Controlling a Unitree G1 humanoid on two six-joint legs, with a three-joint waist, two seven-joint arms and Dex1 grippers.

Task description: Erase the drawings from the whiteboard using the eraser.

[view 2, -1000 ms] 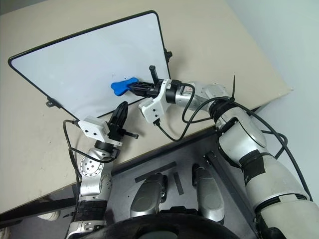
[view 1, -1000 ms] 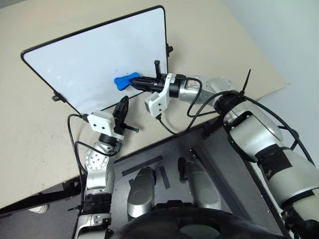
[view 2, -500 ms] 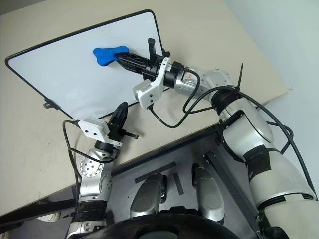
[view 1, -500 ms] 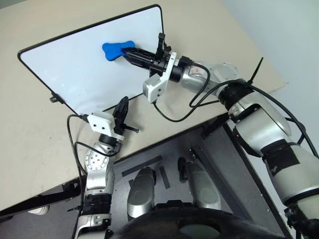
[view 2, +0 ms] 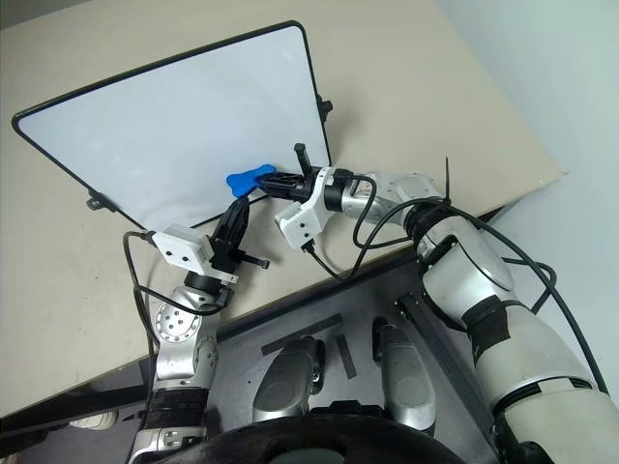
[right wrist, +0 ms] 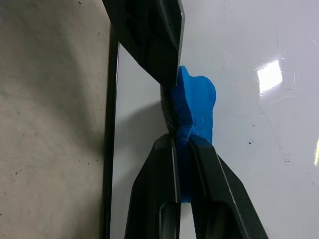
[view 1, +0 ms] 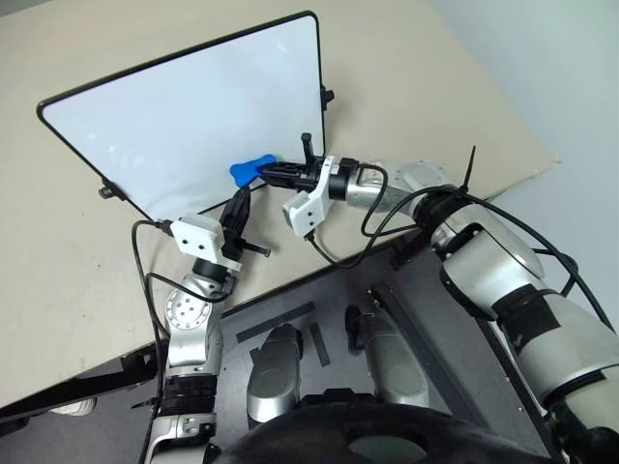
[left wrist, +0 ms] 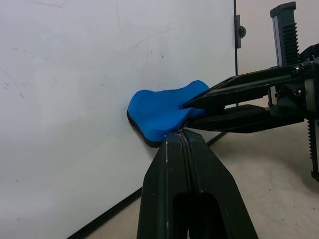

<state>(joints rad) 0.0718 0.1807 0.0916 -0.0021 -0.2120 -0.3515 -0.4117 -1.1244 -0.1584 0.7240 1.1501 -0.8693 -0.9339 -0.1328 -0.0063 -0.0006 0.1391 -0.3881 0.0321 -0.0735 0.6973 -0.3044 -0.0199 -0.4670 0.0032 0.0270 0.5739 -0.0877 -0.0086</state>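
The whiteboard (view 1: 164,116) stands on the beige table, its white face carrying only faint grey smears. The drawings are out of view. The blue eraser (view 1: 249,170) is pressed against the board near its lower edge, close to the right corner. My right gripper (view 1: 270,172) is shut on the eraser's narrow end and reaches in from the right. In the right wrist view the eraser (right wrist: 197,104) sticks out past the fingertips. My left gripper (view 1: 243,193) is shut and holds nothing, with its tip right below the eraser (left wrist: 159,112), too close to tell if they touch.
The board's black frame has small knobs at its sides (view 1: 329,95) (view 1: 106,190). Black cables loop from both wrists over the table near its front edge (view 1: 329,253). Bare beige table (view 1: 416,87) lies to the right of the board and beyond it.
Half a second ago the right gripper had carried the eraser up to the board's upper part; now it is back down near the lower edge. The left arm has stayed still.
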